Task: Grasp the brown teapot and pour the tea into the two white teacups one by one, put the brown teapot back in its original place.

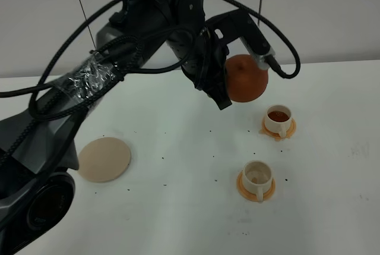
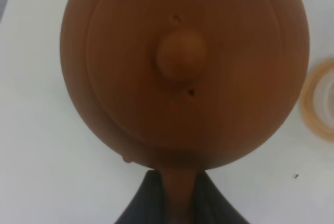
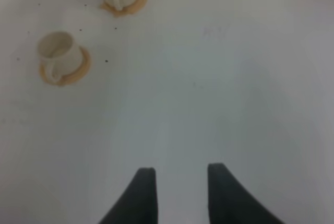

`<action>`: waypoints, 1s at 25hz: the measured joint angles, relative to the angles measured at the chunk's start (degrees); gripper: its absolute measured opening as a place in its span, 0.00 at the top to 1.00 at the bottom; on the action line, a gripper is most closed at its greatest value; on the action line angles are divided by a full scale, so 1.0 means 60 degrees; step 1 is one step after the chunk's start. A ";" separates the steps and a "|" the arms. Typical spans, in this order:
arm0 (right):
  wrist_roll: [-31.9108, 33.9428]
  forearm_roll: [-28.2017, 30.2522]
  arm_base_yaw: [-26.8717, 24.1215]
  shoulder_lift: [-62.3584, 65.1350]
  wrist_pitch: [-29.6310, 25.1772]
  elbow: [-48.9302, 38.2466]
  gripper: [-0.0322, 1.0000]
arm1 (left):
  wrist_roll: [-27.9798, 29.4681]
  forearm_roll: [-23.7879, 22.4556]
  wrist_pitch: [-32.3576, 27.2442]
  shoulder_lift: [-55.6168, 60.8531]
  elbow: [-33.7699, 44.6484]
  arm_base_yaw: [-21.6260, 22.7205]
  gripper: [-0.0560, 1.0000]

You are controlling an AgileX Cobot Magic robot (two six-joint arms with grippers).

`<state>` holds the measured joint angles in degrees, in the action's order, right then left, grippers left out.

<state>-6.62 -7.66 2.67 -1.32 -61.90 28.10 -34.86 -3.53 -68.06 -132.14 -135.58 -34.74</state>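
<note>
The left gripper (image 2: 177, 205) is clamped on the teapot (image 2: 182, 72), its dark fingers (image 2: 142, 208) pressed to either side of the handle (image 2: 177, 185). The teapot hangs in the air, clear of the table (image 1: 178, 207), at about 10 o'clock from the far cup (image 1: 278, 119), which holds brown tea. The near cup (image 1: 257, 175) sits at 7 o'clock from the far one and looks pale inside. The coaster (image 1: 104, 159) lies bare at 9 o'clock from the near cup. The right gripper (image 3: 180, 187) hovers empty, with its fingers (image 3: 141, 198) narrowly apart.
</note>
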 joint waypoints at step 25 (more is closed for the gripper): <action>0.0000 0.0000 0.0000 0.0000 0.0000 0.0000 0.74 | -0.0759 0.0272 0.0000 0.0157 0.1631 -0.0666 0.79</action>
<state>-6.62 -7.66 2.67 -1.32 -61.90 28.10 -39.42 -1.90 -68.07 -131.20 -125.80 -38.74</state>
